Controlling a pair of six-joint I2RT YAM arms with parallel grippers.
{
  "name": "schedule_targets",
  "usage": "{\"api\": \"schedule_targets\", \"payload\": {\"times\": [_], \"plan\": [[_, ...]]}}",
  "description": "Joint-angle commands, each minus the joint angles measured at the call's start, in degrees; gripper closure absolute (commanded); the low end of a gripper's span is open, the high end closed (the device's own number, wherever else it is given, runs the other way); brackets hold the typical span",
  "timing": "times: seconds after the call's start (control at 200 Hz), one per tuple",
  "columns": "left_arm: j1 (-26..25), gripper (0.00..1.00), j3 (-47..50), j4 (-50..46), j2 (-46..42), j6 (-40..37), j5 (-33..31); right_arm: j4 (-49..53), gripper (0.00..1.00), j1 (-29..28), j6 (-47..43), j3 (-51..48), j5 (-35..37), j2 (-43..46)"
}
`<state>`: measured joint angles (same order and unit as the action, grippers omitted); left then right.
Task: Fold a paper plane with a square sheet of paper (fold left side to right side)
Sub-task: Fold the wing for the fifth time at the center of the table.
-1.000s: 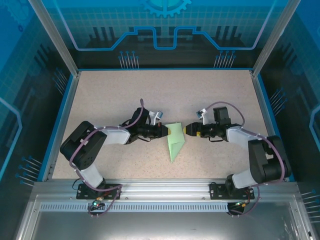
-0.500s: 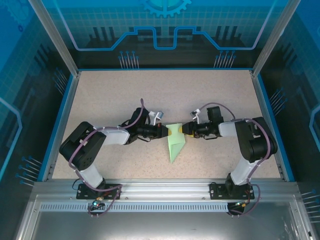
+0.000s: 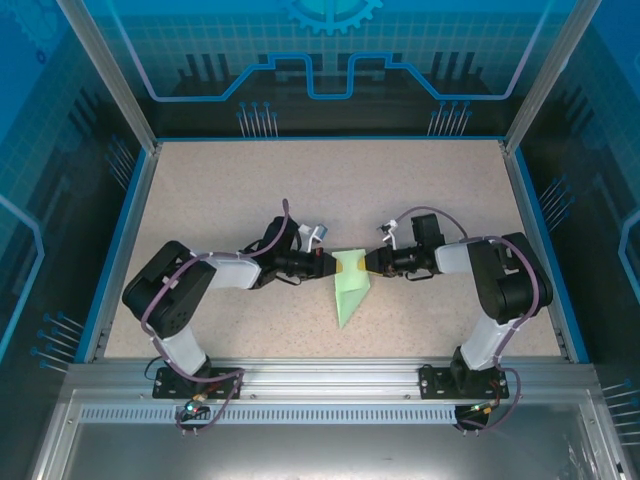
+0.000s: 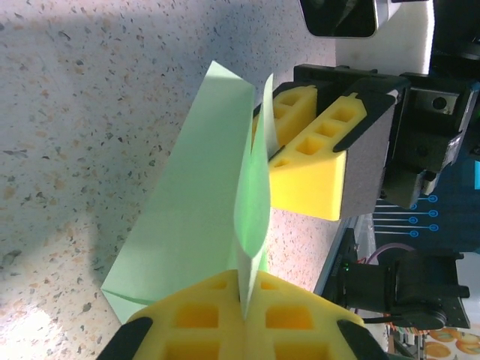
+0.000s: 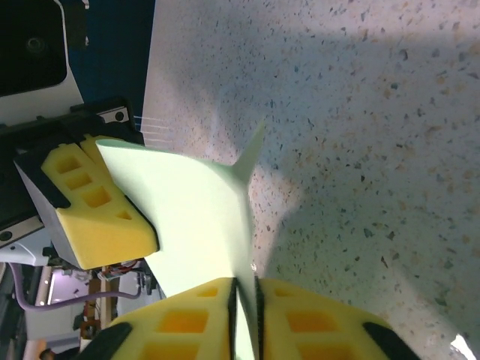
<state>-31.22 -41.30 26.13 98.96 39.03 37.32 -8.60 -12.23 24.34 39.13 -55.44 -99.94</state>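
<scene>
In the top view, the left arm (image 3: 190,285) is reaching from its base at the near left toward the middle of the speckled table (image 3: 230,190). The left gripper (image 3: 326,264) is meeting the left side of the paper plane (image 3: 349,292). In the left wrist view, its yellow foam fingers (image 4: 191,319) are pressing together on the edge of an upright green flap, with no gap showing between them apart from the paper itself. The paper plane is sitting near the centre of the table, between the two grippers. Its narrow point is aiming at the near edge, and its wide end is being held up where the grippers meet. One layer is being held up off the tabletop while the thin flap is standing nearly on edge above it. Just beyond that flap, the right gripper (image 3: 371,263) is coming in from the opposite side and facing the left one, with only the paper between them. In the right wrist view, its yellow pads (image 5: 184,319) are closing on a thin strip of the green sheet. Farther right, the right arm (image 3: 500,285) is bending back from the centre toward its base at the near right.
</scene>
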Motion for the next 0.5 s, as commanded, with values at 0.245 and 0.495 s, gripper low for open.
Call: {"api": "schedule_targets", "payload": {"times": [0.245,0.495], "plan": [[0.7,0.69,-0.4,-4.9,-0.8,-5.3,-1.7,5.5,1.00,0.3,-1.8,0.7,0.8,2.6],[-1.7,0.46,0.4,-20.8,-15.6,-13.3,-13.1,12.0,1.00,0.0,0.1,1.7,5.7,6.3]]}}
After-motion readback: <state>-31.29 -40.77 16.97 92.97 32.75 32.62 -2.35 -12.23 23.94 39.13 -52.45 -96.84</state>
